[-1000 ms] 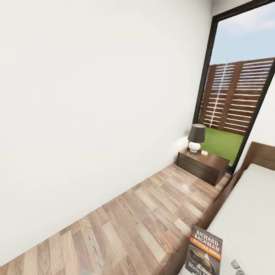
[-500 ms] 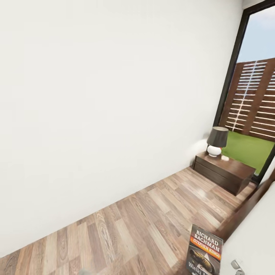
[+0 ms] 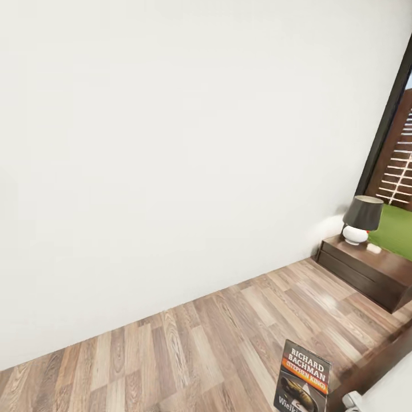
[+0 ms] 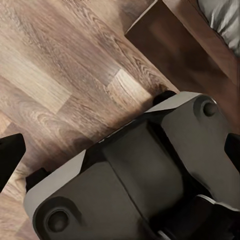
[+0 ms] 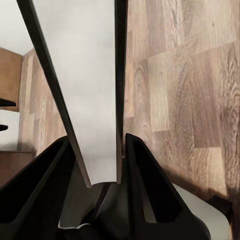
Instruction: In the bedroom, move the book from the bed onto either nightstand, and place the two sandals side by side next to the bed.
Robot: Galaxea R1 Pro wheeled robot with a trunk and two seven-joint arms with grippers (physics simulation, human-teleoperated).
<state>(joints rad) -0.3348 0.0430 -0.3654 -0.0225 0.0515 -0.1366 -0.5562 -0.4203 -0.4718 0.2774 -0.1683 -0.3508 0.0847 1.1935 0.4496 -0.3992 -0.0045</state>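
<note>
The thin dark-grey paperback book (image 3: pixel 303 380) reads "RICHARD BACHMAN" in white above its orange band, "STEPHEN KING" on the band, and "Wielk…", cut off, below it.

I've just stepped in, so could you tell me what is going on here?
The robot is carrying the book, held upright in its right gripper, whose fingers close on the covers. A nightstand with a lamp stands ahead by the wall. The book is not yet on it.
</note>
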